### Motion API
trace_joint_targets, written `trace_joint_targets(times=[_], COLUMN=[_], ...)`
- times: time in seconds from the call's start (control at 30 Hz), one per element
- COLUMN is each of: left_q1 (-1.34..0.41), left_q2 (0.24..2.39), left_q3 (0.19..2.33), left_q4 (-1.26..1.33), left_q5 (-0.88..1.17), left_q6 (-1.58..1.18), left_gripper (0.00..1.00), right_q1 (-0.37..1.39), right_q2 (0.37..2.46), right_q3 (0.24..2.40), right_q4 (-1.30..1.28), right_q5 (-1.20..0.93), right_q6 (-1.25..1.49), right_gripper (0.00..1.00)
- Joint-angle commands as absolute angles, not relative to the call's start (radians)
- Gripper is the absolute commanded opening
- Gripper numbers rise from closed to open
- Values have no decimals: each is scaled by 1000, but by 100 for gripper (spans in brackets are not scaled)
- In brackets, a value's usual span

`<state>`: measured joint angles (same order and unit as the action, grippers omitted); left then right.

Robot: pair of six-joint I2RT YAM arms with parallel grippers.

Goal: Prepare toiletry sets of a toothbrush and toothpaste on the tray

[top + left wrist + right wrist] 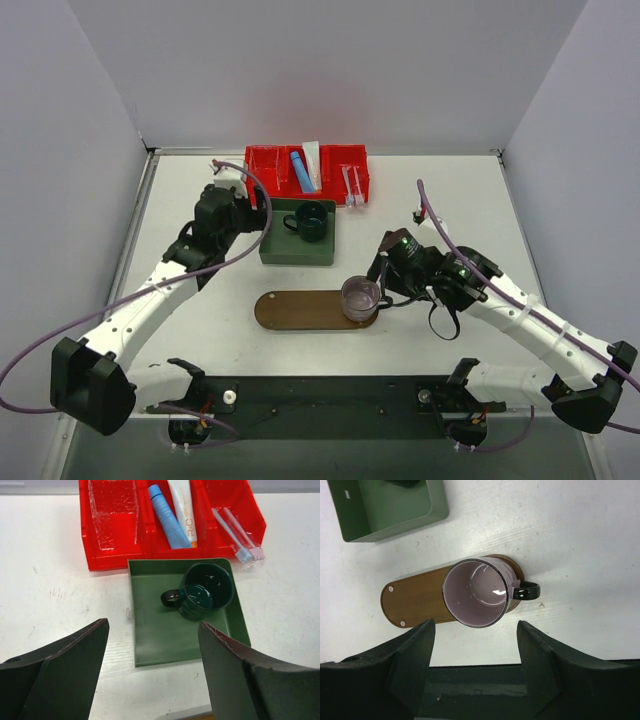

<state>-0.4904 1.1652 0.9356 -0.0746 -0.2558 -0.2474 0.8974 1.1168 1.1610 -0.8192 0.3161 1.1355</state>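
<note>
On the white table (pixel 555 525), the tray (pixel 417 597) lies just beyond the spread right tool (pixel 475 630).

Tubes (pixel 167 522) and toothbrushes (pixel 235 532) lie in red bin (pixel 110 560); tray (pixel 417 600) carries mug (pixel 475 592).

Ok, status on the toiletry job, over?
Left tool open, right tool open, both empty. Blue tube, white tube, toothbrushes in red bin. Pink mug on tray, right end.
</note>
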Motion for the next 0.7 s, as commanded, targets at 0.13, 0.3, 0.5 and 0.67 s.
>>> trace_joint_targets(times=[0.13,0.3,0.5,0.67], left_q1=[-295,-259,-247,-239], left_q2=[1291,1480,1735,1990], left_q3=[1080,1256,1547,1823], left_q4=[-112,-219,-310,-446], left_q5=[-90,-135,-215,-230], left_q6=[-290,-256,-218,-177], left_gripper=[73,65,54,44], right_q1=[905,914,923,936], right_q2=[1082,1034,997,986], right_q3=[1243,1197,1140,1118], right_q4=[-842,-819,-788,-770], right_q5=[393,391,376,371], right_q6=[985,985,986,986], right_gripper=[60,58,58,57])
